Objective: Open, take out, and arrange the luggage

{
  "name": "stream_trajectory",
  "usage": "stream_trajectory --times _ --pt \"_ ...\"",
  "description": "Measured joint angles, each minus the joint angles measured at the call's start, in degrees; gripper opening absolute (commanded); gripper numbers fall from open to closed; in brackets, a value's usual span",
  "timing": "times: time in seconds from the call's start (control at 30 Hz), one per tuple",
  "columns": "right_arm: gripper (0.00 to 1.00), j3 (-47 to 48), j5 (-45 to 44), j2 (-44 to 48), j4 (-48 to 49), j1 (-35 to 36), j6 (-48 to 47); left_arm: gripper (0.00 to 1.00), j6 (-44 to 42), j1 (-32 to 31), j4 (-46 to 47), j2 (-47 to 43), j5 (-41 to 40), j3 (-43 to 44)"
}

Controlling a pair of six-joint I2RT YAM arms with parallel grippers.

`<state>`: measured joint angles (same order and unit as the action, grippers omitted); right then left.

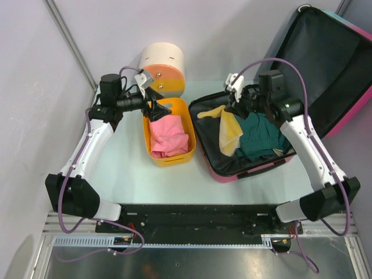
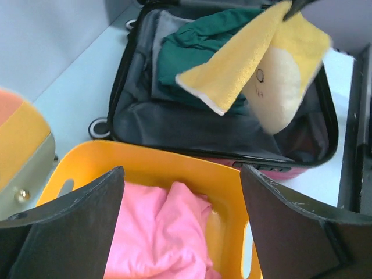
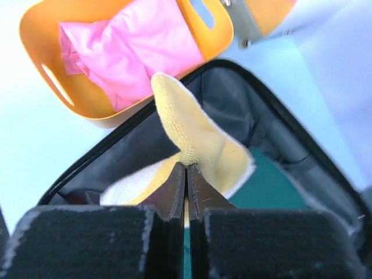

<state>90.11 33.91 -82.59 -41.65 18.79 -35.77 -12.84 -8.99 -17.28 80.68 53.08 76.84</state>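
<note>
Under the right gripper (image 3: 186, 168), the luggage (image 1: 250, 170) lies open.
That gripper pinches a yellow towel (image 3: 197, 139); the left gripper (image 2: 181, 174) hangs spread above a yellow basket (image 2: 145, 160) holding pink cloth (image 2: 163, 232).

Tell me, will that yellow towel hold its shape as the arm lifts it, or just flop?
Probably floppy: the yellow towel folds and droops from where the right gripper pinches it. Likely light, since a small pinch at one edge holds it up. Its fuzzy pile probably resists slipping, though a trailing corner could drag on the luggage rim.
</note>
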Motion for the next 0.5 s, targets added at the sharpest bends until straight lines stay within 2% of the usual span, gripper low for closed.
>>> stream_trajectory --times 0.23,0.5 --pt "0.00 -3.9 5.0 9.7 1.2 4.7 -18.1 0.85 -10.8 -0.9 0.2 0.0 8.6 0.0" --pt "0.00 -4.3 7.8 10.8 -1.2 10.8 -36.7 0.86 -14.4 -3.3 0.3 0.0 10.1 0.0"
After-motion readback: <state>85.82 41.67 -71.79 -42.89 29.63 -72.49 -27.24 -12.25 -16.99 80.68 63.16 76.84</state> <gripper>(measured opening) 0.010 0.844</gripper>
